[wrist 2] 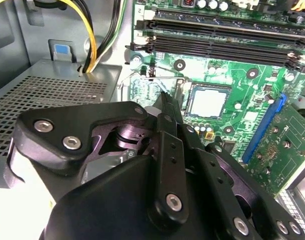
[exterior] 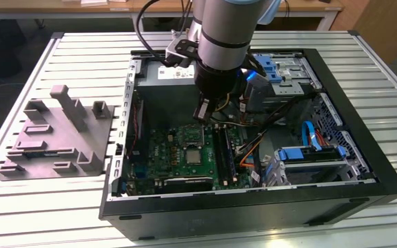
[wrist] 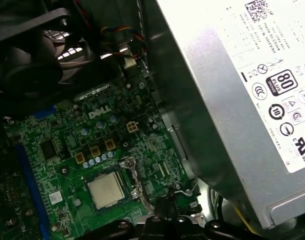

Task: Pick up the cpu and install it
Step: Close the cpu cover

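The cpu (wrist 2: 207, 100) looks light, stiff and thin, and probably fragile on its underside, so the outer edges of its rim seem the safest place to take hold. It is a small flat square with a silvery-grey metal top, lying flat in the socket on the green motherboard (wrist: 142, 165), beside the grey power supply (wrist: 232, 100). The gripper (wrist 2: 165, 100) hangs above the board near the socket, fingers drawn together and holding nothing

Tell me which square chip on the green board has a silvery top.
The cpu has it, a bare silvery metal top. The smaller square chip beside the blue slot is black.
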